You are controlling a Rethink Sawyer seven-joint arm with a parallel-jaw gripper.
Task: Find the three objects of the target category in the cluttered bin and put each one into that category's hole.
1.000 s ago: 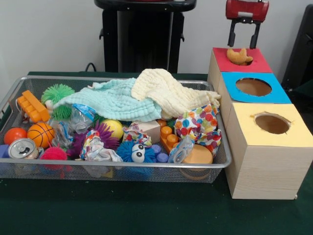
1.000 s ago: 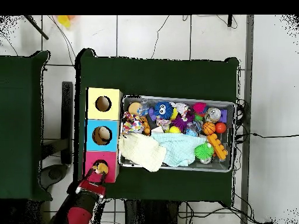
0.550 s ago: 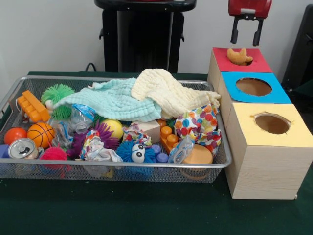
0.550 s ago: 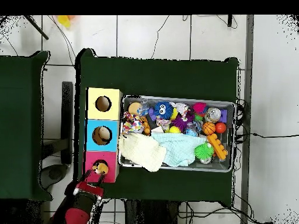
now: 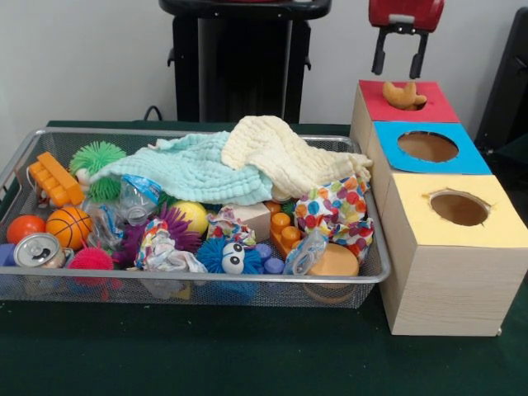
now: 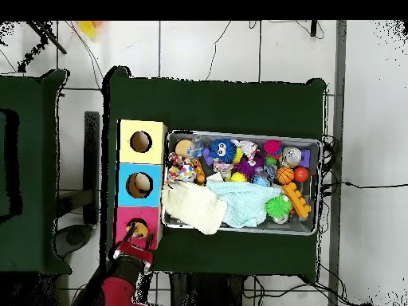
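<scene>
**Toy croissant rests in red-topped box's hole, gripper empty above it**

A tan croissant-shaped toy [image 5: 403, 95] lies in the round hole of the red-topped box [image 5: 437, 110], part of it standing up above the rim. No brand, label or writing can be read on it or on anything nearby. The gripper [image 5: 399, 58] hangs directly above the toy and clear of it, its two black fingers [image 5: 380, 54] spread apart with nothing between them. In the overhead view the gripper [image 6: 132, 256] sits just beyond the box's edge, the toy [image 6: 140, 231] close in front of it.

Further from the gripper along the same row stand the blue-topped box [image 5: 471, 157] and then the yellow-topped box [image 5: 495, 231], each with an open round hole. Beside the boxes, below and to one side of the gripper, sits the wire-mesh bin [image 5: 206, 289] on the green table [image 5: 247, 355]. A cream cloth [image 5: 280, 153] and a pale green cloth [image 5: 194, 169] are draped over its contents. Among the clutter lie a small basketball [image 5: 68, 226], a blue fuzzy toy with eyes [image 5: 227, 256], a drinks can [image 5: 37, 250] and an orange building block [image 5: 54, 178].
</scene>
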